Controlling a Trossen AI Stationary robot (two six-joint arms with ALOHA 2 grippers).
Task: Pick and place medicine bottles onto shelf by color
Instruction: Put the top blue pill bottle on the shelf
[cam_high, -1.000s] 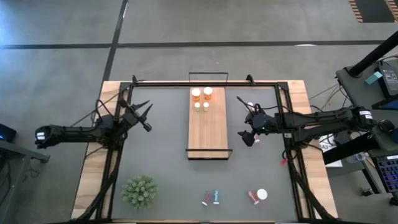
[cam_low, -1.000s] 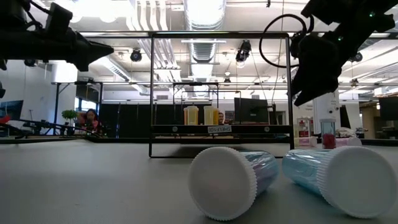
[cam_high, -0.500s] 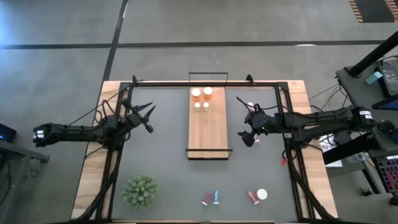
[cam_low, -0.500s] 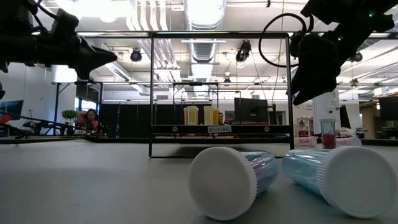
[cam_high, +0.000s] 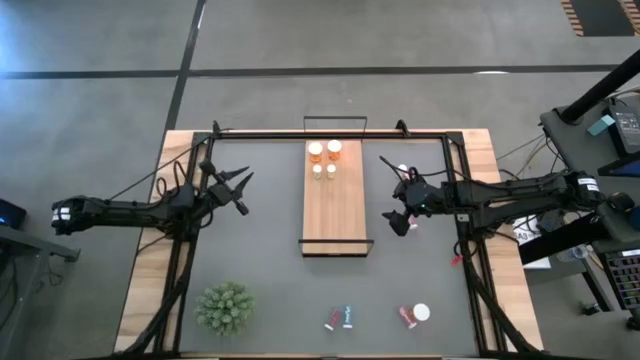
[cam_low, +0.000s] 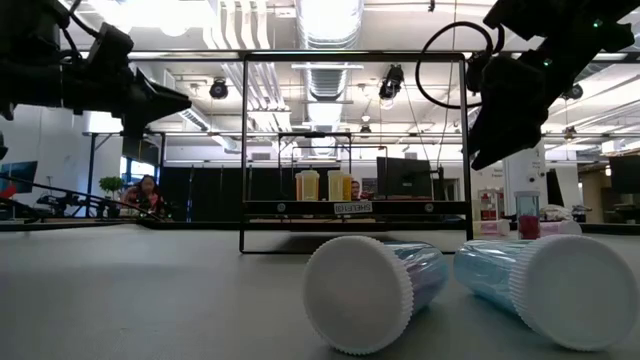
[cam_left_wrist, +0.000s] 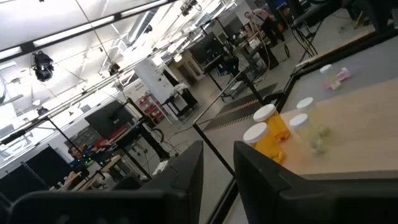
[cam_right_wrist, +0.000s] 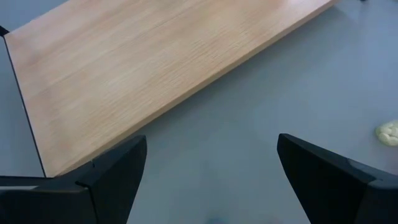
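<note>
Medicine bottles are what we find in two groups. Four stand at the far end of the shelf (cam_high: 336, 197): two orange bottles (cam_high: 324, 149) with white caps side by side, and two slimmer pale bottles (cam_high: 324, 170) just in front of them. We see the rest lying on the counter (cam_high: 270, 270) near its front edge, a pink-red and teal pair (cam_high: 340, 318) and, farther right, a pink-red bottle (cam_high: 408, 318) beside a white-capped bottle (cam_high: 421, 312). One more small bottle (cam_high: 403, 169) sits near the right arm. We also see a green plant (cam_high: 224, 306) at the front left.

We find the left end effector (cam_high: 238, 188) above the counter, left of the shelf, its fingers open and holding nothing. The right end effector (cam_high: 399, 222) hangs just right of the shelf, fingers spread wide and empty, pointing down at the bare counter beside the board's edge.
</note>
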